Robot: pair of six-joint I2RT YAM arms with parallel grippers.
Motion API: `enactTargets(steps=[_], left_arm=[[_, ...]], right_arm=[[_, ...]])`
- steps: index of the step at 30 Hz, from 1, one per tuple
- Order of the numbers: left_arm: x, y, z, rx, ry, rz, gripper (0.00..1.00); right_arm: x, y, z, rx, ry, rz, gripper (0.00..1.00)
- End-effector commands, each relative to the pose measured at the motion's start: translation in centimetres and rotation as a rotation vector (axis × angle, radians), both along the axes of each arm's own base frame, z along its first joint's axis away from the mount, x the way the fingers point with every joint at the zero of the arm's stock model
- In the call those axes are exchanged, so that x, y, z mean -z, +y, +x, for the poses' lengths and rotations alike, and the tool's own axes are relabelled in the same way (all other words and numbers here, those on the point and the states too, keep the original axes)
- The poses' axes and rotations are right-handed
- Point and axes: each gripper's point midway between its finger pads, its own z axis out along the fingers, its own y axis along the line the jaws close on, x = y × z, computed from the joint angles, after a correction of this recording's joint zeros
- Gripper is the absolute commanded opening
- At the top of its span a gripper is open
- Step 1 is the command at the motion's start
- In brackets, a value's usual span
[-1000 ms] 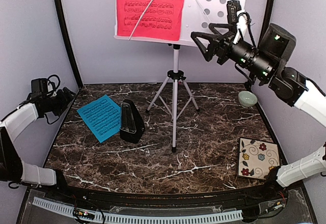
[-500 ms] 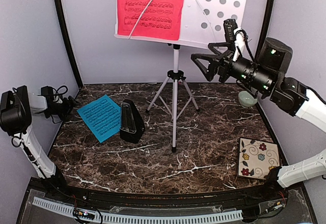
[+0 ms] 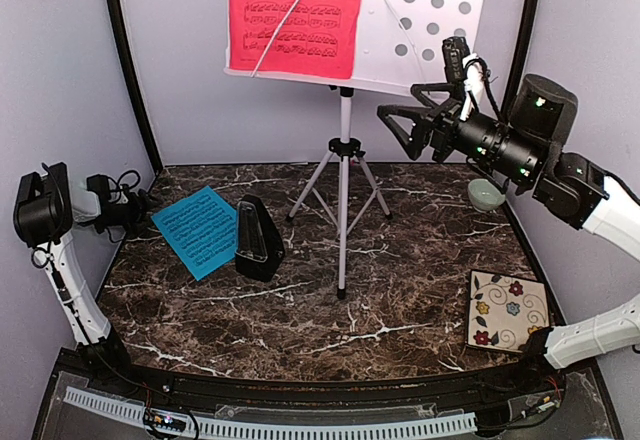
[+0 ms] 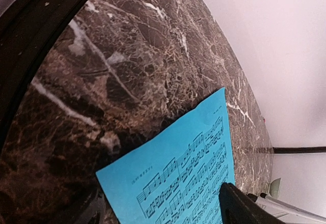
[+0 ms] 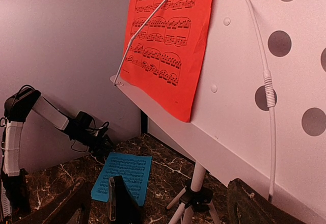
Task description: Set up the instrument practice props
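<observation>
The white tripod music stand stands far-centre on the veined marble table, its hole-punched desk carrying the red sheet-music page upright on its left half. The cyan-blue page lies flat at left, long axis slanting far-left to near-right, the black pyramid metronome upright at its right edge. Both pincers gape wide: left gripper low by the blue page, right gripper raised beside the desk.
</observation>
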Motion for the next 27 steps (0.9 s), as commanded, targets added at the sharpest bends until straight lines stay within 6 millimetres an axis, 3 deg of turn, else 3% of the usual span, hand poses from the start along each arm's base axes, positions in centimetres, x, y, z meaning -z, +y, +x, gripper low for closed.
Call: enactTargets(steps=[1,7,11,15,19,22,27], left_arm=[[0.2,-1.2,0.9,0.076,-0.056,-0.095,0.78],[0.1,-2.6,1.3,0.136,-0.116,-0.163,0.71],[-0.7,-4.8,1.5,0.202,-0.156,-0.183,0.63],[-0.8,-7.2,1.9,0.256,-0.169,-0.182,0.52],[-0.8,-8.3,1.9,0.269,-0.172,-0.185,0.39],[-2.2,-8.3,1.7,0.261,-0.207,-0.174,0.27],[-7.0,-8.4,1.1,0.268,-0.279,-0.093,0.18]], right_arm=[[-1.2,0.1,-0.5,-0.017,-0.026,0.012,0.93],[-1.5,0.7,-0.2,-0.024,-0.035,0.005,0.93],[-1.5,0.8,-0.2,-0.030,-0.032,0.012,0.93],[-1.7,0.8,-0.3,-0.033,-0.030,0.024,0.93],[-1.9,0.7,-0.6,-0.042,-0.023,0.030,0.93],[-1.4,0.6,-0.8,-0.051,-0.008,0.028,0.93],[-0.4,0.2,-1.2,-0.057,0.015,0.044,0.94]])
